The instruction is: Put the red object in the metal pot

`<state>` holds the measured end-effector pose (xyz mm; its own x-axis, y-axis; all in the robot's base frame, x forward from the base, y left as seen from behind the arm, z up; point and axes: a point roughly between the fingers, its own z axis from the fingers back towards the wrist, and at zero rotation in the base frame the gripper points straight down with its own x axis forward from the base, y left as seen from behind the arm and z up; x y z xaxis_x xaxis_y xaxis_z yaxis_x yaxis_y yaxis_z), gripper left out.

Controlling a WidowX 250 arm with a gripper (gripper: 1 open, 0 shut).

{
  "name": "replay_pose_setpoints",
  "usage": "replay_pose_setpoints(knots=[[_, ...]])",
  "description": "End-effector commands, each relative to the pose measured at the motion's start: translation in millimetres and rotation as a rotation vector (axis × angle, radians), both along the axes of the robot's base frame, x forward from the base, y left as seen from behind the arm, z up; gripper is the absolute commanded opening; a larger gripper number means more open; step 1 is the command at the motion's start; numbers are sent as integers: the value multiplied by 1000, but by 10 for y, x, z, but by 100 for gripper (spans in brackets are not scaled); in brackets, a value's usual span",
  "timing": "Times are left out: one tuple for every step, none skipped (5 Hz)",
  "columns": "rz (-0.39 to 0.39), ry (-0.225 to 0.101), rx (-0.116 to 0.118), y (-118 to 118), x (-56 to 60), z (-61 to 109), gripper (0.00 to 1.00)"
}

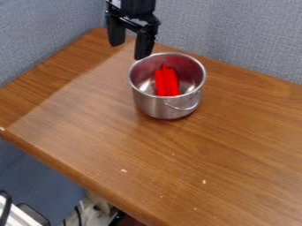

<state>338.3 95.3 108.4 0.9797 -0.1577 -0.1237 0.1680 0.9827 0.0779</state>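
"Plastic, by the gloss of it. Where's the red object (168, 82) sitting?"

"It's lying inside the metal pot (167, 104), leaning a little, I think, and the pot is standing on the wooden table (83, 132)."

"And the gripper (130, 42)?"

"It's hanging above the table by the pot's far rim, its fingers spreading wide apart and holding nothing."

"How would the red piece be handling?"

"Light and stiff, I'm guessing, hardly fragile, perhaps slippery on those smooth faces. Anyone lifting it would be wanting its long sides, squarely, around the middle."

"But it's already resting where the task is wanting it."

"So nothing is needing a grip; a knock on that thin rim is the likelier trouble."
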Motion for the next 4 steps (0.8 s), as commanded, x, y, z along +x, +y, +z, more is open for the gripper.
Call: replay_pose_setpoints(knots=[[-18,-68,18,-38,0,264,100],[-28,-69,21,-55,1,292,100],[-36,-74,23,-62,-2,323,100],[-44,-79,26,-61,-2,351,100]])
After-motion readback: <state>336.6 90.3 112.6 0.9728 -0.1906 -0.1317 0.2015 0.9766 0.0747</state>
